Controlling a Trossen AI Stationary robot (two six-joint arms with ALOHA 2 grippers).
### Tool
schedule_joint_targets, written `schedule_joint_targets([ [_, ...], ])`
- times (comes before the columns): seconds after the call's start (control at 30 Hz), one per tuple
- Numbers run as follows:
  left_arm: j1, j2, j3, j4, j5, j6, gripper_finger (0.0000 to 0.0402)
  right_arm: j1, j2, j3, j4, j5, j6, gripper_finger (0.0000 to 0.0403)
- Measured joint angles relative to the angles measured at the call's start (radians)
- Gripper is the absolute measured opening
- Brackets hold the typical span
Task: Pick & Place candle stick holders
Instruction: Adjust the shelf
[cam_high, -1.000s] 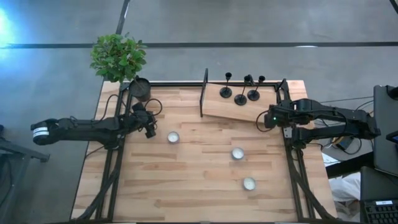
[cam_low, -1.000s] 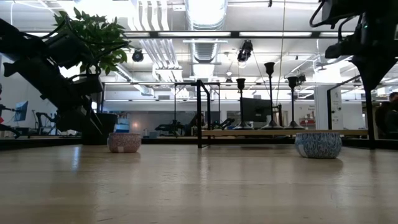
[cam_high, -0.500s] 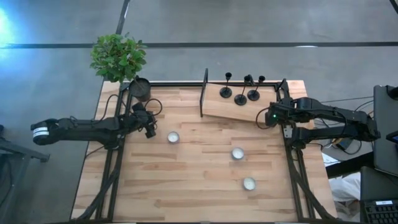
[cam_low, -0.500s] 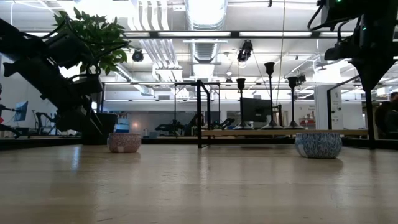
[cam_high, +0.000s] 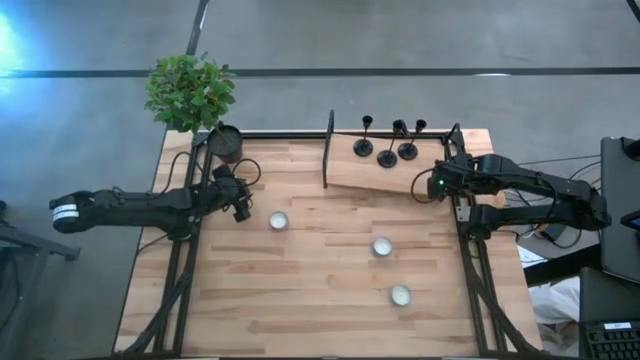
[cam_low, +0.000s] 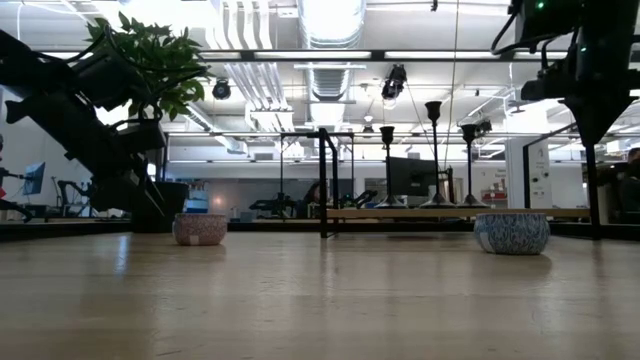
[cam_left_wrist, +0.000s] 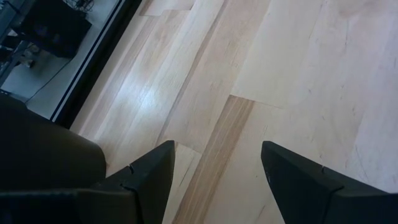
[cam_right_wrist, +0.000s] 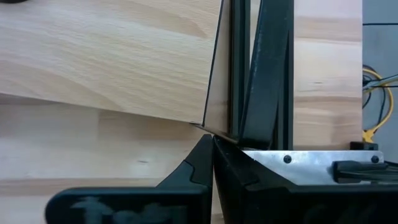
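Observation:
Three black candlestick holders (cam_high: 364, 147) (cam_high: 388, 158) (cam_high: 408, 151) stand upright on their round bases on a raised wooden shelf (cam_high: 360, 178) at the table's far right. They also show in the low view (cam_low: 434, 150). My right gripper (cam_high: 424, 192) is shut on the thin edge of the shelf's right end. It holds the shelf's near right corner (cam_right_wrist: 205, 121), near the holders. My left gripper (cam_high: 243, 213) is open and empty over bare table (cam_left_wrist: 217, 155) at the left side.
Three small white candle cups (cam_high: 278, 221) (cam_high: 382, 246) (cam_high: 400, 295) sit on the tabletop. A dark pot with a green plant (cam_high: 190, 92) stands at the far left corner. A black upright frame (cam_high: 328, 150) bounds the shelf's left end, and a metal post (cam_right_wrist: 267, 68) its right end.
My right gripper has moved a little toward the table's far edge and stays shut.

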Motion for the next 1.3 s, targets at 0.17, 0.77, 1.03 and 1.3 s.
schedule_joint_targets([
  [0.17, 0.0, 0.0, 0.0, 0.0, 0.0, 0.0, 0.0246, -0.027, 0.0, 0.0, 0.007, 0.003, -0.032, 0.0008],
  [0.77, 0.0, 0.0, 0.0, 0.0, 0.0, 0.0, 0.0246, -0.165, 0.0, 0.0, 0.058, 0.028, -0.186, 0.0008],
  [1.03, 0.0, 0.0, 0.0, 0.0, 0.0, 0.0, 0.0246, -0.22, 0.003, 0.0, 0.08, 0.029, -0.249, 0.0008],
  [1.3, 0.0, 0.0, 0.0, 0.0, 0.0, 0.0, 0.0245, -0.243, 0.003, -0.006, 0.088, 0.028, -0.279, 0.0008],
])
